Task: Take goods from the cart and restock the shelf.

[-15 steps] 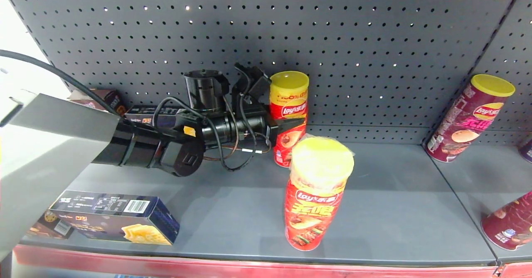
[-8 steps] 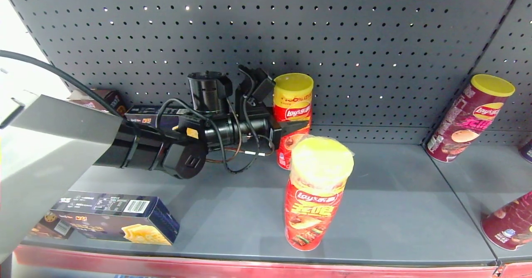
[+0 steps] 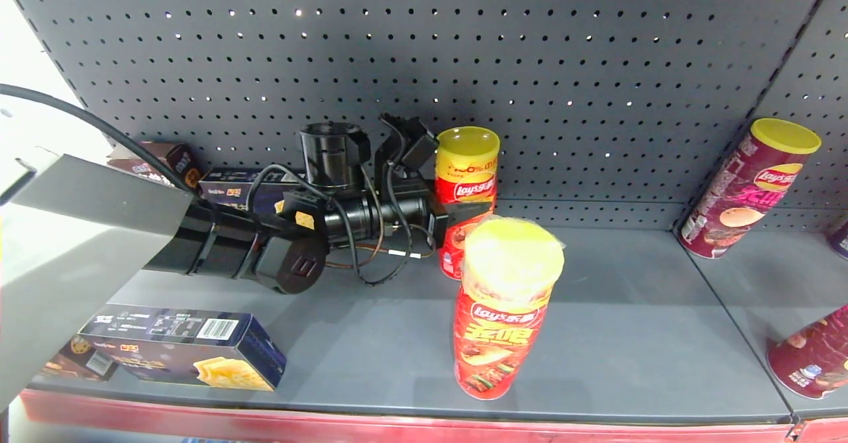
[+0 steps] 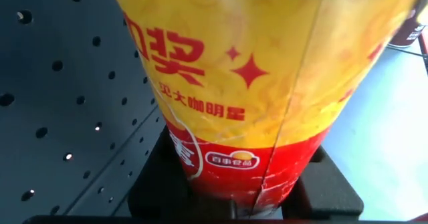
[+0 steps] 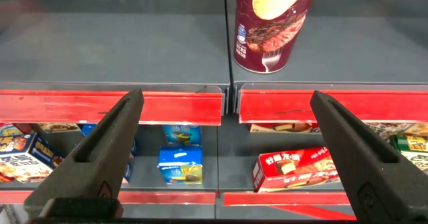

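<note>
Reading the shelf front to back from the head view.

Nearest: the red price strip [image 3: 397,424] along the front edge of the shelf [image 3: 629,324]. Just behind it, on my left, a dark blue cracker box [image 3: 182,347] lies flat. Near the middle a front chip can [image 3: 503,310], red with a yellow lid, stands upright. At the far right a cut-off maroon can [image 3: 811,357] runs out of frame.

Farther in: my left gripper [image 3: 467,208] is clamped side-on around the held chip can [image 3: 467,165], which is red below, yellow above, upright, just behind the front chip can and close to the pegboard wall [image 3: 464,65]. Its base is partly hidden, so I cannot tell whether it rests on the shelf. In the left wrist view the can sits between my dark fingers [image 4: 157,190].

Back row: two dark boxes [image 3: 242,188] lie on the left by the wall. A maroon can [image 3: 748,188] stands upright near the wall in the bay to the right.

Right wrist view: my right gripper [image 5: 227,100] has its jaws wide apart, holding nothing. Beyond them run red shelf rails [image 5: 167,107]. Under the rails sit a blue packet [image 5: 180,165] and a red box [image 5: 291,170]. Above the rails an upright maroon can [image 5: 267,30] stands near the shelf's edge.
</note>
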`<state>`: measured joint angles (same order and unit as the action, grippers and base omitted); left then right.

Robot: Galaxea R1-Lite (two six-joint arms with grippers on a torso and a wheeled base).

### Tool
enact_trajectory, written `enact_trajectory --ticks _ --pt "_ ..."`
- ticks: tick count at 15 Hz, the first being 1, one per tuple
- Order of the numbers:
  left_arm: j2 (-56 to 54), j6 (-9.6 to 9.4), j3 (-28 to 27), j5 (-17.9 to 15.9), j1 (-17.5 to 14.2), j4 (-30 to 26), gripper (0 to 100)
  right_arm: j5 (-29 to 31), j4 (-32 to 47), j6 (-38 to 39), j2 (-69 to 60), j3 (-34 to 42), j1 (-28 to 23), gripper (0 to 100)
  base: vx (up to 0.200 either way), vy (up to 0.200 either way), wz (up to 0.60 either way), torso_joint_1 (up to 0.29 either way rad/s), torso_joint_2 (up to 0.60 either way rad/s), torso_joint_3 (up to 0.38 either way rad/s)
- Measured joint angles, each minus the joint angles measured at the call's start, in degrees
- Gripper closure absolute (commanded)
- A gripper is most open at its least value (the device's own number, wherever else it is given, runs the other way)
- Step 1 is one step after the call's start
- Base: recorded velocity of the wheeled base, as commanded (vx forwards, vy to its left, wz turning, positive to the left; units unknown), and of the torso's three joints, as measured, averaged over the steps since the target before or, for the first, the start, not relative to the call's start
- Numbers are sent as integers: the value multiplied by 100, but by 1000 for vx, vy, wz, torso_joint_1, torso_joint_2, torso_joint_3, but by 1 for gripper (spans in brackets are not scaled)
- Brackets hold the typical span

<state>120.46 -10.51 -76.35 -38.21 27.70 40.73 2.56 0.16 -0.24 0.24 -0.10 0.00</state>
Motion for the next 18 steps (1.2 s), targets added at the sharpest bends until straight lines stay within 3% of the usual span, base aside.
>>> enact_trajectory --ticks 2,3,9,15,18 --pt "-17 -282 157 33 -2 -52 0 0 0 0 0 0 0 0 0 0 0 0 0 0" --pt "-26 -328 212 50 -2 -61 0 0 2 0 0 0 0 0 0 0 0 0 0 0" --pt "-577 -330 592 139 -149 -395 0 0 0 2 0 0 0 0 0 0 0 0 0 0" --pt "-1343 -367 1359 1295 -160 -580 0 0 2 0 0 0 0 0 0 0 0 0 0 0" --pt "-1597 -889 1580 1824 -149 -1180 0 0 2 2 0 0 0 0 0 0 0 0 0 0"
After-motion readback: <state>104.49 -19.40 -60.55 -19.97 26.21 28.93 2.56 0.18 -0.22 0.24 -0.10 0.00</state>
